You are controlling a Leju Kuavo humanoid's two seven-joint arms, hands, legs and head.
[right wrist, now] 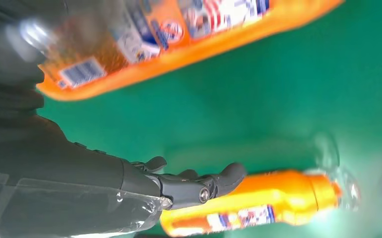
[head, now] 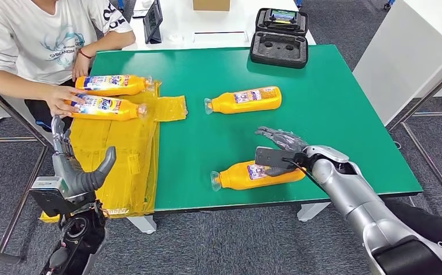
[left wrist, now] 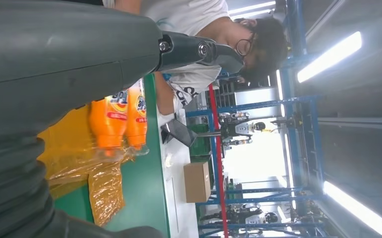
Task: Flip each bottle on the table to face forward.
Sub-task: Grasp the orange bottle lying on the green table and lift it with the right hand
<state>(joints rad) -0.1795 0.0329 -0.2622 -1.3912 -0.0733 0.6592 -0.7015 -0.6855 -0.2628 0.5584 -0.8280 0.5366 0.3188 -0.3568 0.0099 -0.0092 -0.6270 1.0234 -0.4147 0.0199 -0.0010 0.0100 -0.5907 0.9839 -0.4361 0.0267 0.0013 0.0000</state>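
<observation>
The right hand (head: 280, 150) has its fingers (head: 276, 136) spread, hovering over the base end of the nearest bottle (head: 253, 175), which lies on its side near the front edge of the green table (head: 333, 103); whether they touch it I cannot tell. The left hand (head: 72, 163) stands with fingers apart, holding nothing, beside the yellow plastic wrap (head: 121, 154). A second bottle (head: 244, 100) lies mid-table. A person's hand (head: 63, 100) rests on one of two bottles (head: 106, 107) at the wrap's far end
</observation>
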